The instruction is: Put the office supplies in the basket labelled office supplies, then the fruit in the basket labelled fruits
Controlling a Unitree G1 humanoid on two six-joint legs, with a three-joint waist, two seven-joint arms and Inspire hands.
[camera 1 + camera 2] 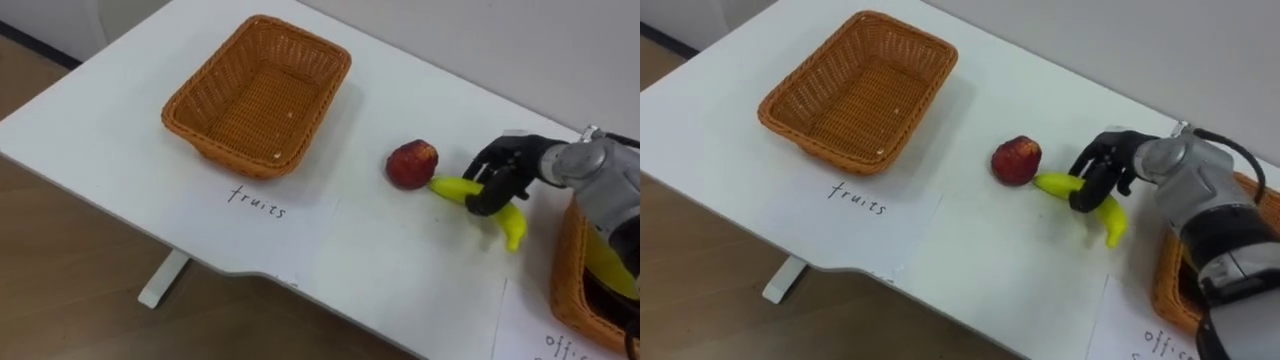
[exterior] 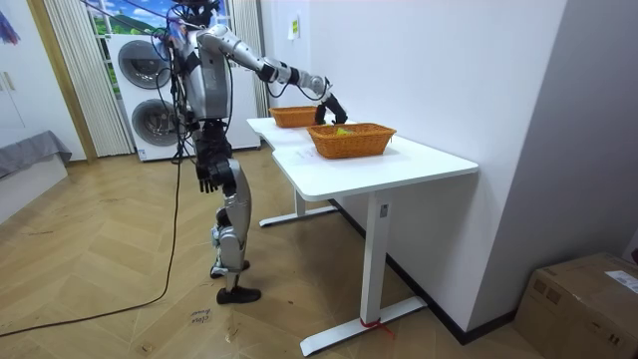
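Table [image 1: 380,260]: one basket [image 1: 215,150] sits on the robot's left, with a paper label [image 1: 257,203] on the tabletop just before it. Apple [image 1: 411,164] lies mid-table, and the banana [image 1: 510,225] is just right of it with the right hand [image 1: 500,170] curled round its middle. Second basket [image 1: 568,270] stands at the far right edge

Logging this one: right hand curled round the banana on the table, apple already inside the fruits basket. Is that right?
Not quite. The apple is not in the fruits basket; it lies on the table right beside the banana, as the left eye view shows. The right hand is indeed curled round the banana on the table.
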